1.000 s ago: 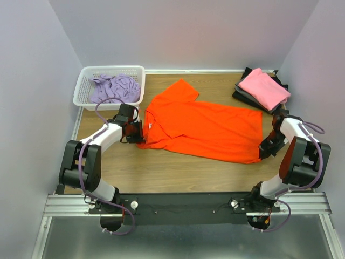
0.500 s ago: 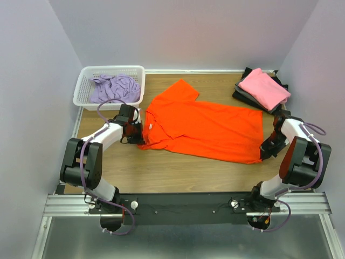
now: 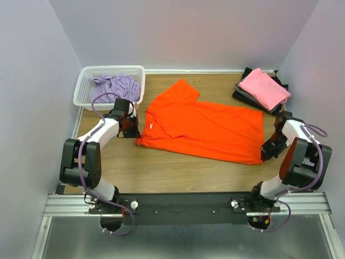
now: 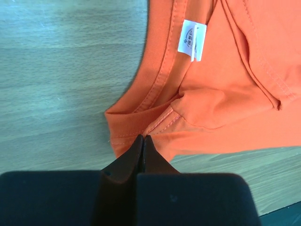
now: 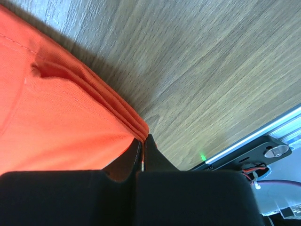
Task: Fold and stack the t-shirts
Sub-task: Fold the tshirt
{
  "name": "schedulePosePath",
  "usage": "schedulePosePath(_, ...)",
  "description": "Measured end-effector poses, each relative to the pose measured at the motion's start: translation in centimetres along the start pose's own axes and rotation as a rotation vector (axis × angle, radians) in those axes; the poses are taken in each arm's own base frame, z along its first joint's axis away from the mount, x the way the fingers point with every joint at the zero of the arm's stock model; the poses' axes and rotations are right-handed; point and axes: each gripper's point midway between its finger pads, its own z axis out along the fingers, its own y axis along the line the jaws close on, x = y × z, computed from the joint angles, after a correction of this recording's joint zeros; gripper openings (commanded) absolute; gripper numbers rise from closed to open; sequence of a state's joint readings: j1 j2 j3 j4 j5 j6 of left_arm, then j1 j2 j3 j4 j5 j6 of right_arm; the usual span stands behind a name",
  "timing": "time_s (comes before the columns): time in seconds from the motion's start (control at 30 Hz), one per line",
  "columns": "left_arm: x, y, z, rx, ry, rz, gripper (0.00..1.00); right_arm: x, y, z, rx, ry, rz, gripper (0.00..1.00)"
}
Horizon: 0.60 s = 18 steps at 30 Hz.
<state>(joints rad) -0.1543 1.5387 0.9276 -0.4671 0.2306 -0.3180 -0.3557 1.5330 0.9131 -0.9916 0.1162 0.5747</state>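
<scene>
A bright orange t-shirt lies spread on the wooden table, collar to the left and hem to the right. My left gripper is shut on its shoulder edge beside the collar. In the left wrist view the closed tips pinch the orange cloth below the white label. My right gripper is shut on the near hem corner. In the right wrist view the tips pinch the folded hem of the shirt. A pink t-shirt lies folded on dark shirts at the back right.
A white lattice basket at the back left holds a crumpled lavender t-shirt. Lilac walls close in the table on three sides. The metal rail with the arm bases runs along the near edge.
My left gripper has moved only a little back, drawing the shirt's collar edge with it. My right gripper has barely moved, holding the hem. The shirt lies more stretched.
</scene>
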Motion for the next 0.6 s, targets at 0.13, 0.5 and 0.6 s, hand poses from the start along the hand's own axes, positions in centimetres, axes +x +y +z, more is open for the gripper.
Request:
schedulePosePath(0.13, -0.4, 0.5, -0.2, -0.007, -0.004, -0.001, 0.00, -0.1, 0.0, -0.1, -0.004, -0.006, 0.001, 0.02)
schedulePosePath(0.5, 1.1, 1.7, 0.6, -0.037, 0.072, 0.012, 0.50, -0.3, -0.2, -0.3, -0.001, -0.021, 0.009, 0.23)
schedulePosePath(0.6, 0.7, 2.0, 0.2, -0.054, 0.071, 0.015, 0.59, -0.5, -0.5, -0.6, 0.006, -0.041, 0.005, 0.55)
